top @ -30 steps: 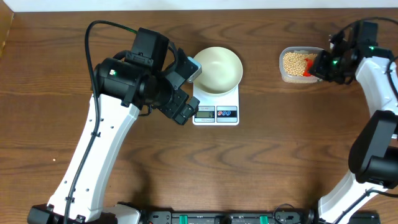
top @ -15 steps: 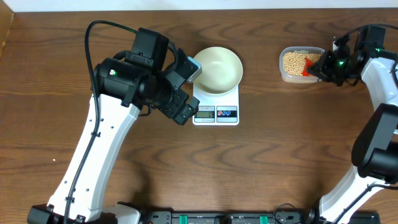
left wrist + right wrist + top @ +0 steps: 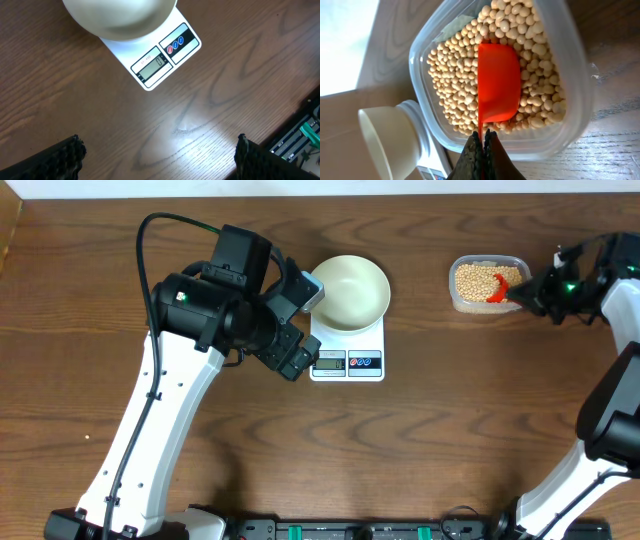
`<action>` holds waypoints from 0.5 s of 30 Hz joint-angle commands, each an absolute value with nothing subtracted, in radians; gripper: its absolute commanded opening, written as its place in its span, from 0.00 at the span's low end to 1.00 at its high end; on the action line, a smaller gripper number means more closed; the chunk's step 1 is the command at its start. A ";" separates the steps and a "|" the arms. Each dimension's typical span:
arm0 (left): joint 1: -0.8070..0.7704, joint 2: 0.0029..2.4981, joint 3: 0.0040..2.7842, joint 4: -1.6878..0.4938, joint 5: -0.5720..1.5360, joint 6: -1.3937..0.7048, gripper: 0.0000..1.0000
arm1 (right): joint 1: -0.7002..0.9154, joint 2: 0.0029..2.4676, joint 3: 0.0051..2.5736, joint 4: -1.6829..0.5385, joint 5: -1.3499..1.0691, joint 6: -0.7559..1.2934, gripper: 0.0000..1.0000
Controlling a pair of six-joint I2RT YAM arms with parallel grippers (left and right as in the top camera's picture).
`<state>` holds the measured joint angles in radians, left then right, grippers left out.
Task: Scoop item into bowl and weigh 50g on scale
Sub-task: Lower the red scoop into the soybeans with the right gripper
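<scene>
Now right fingers (image 3: 471, 152), scoop (image 3: 498, 82) farther right

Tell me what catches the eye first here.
A bright orange scoop lies in the beans inside a clear tub at the rear right, its handle pinched by the right gripper. In the middle, an empty white bowl sits on the scale, the left gripper open beside it.

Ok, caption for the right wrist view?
Right gripper shut on an orange scoop in the clear tub of beans.
</scene>
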<state>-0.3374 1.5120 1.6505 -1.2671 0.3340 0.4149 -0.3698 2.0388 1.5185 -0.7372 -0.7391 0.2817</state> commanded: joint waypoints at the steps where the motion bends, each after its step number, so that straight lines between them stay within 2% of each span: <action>1: -0.338 1.496 1.660 -1.267 0.327 0.405 0.98 | -0.395 2.048 1.517 -0.731 -0.830 0.280 0.01; 15: -0.338 1.496 1.660 -1.267 0.327 0.405 0.98 | -0.442 2.048 1.517 -0.723 -0.931 0.279 0.01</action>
